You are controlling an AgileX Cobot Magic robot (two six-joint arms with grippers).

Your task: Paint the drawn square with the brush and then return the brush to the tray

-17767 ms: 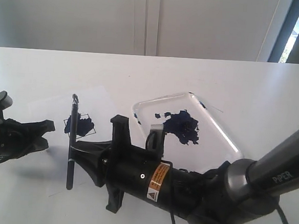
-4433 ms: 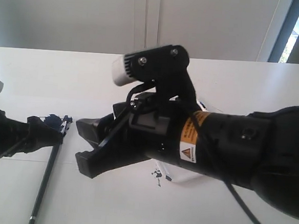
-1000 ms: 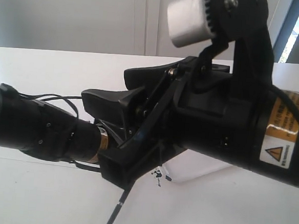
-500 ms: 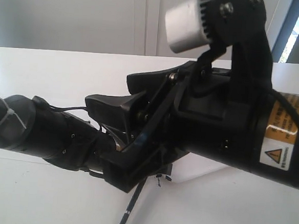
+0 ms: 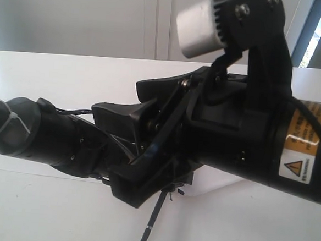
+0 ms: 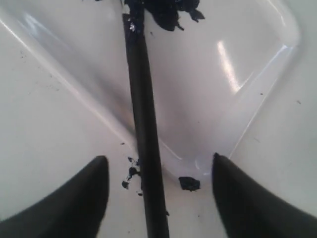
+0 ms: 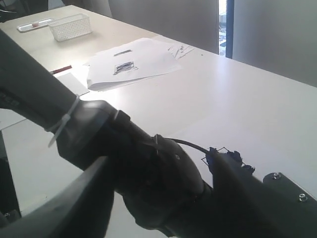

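The brush [image 6: 141, 99] lies with its dark tip in the blue-black puddle [image 6: 166, 9] of the glossy white tray [image 6: 267, 69]. Its black handle crosses the tray's rim onto the table. My left gripper [image 6: 159, 157] is open, a finger well clear on either side of the handle. In the exterior view only the handle's end [image 5: 152, 225] shows below the arms. My right gripper [image 5: 114, 150] hangs open above the left arm, holding nothing. Past its finger, the drawn square [image 7: 229, 154] shows with a dark blue blotch.
Paint specks [image 6: 130, 173] dot the table at the tray's corner. The big right arm [image 5: 247, 137] blocks most of the exterior view. Beyond the work area lie a stack of papers [image 7: 133, 64] and a white mesh basket [image 7: 69, 26].
The left arm has reached farther right under the right gripper, and the brush handle's end has shifted right with it. The right arm has risen.
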